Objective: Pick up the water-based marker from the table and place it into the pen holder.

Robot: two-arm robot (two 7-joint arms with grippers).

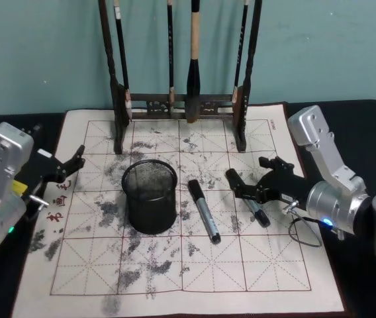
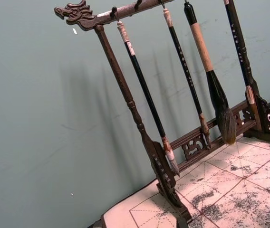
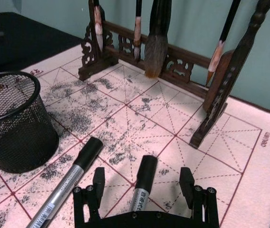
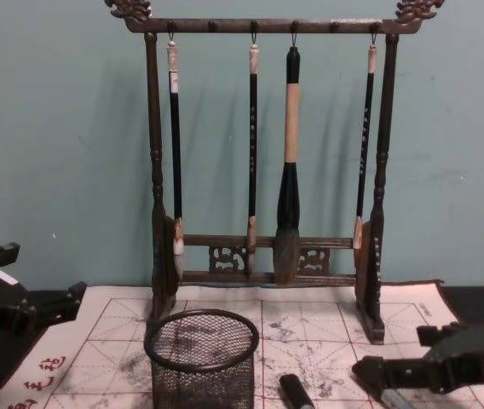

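On the ink-stained white mat with a red grid [image 1: 241, 265], the right pincer [image 1: 247, 169] is spread wide, one finger on either side of a silver-barrelled marker with a black cap [image 3: 142, 190] and neither touching it. The marker lies flat, cap toward the back. A second silver marker of the same kind [image 1: 203, 211] lies flat just to its left, between it and the round black wire-mesh pen holder [image 1: 149, 212], which stands upright on the mat. The left pincer [image 1: 77, 165] hangs over the mat's left edge, fingers apart, holding nothing. Behind stands the tall dark wooden brush rack [image 4: 152, 170], four brushes hanging, with the black bench [image 1: 367, 119] to either side.
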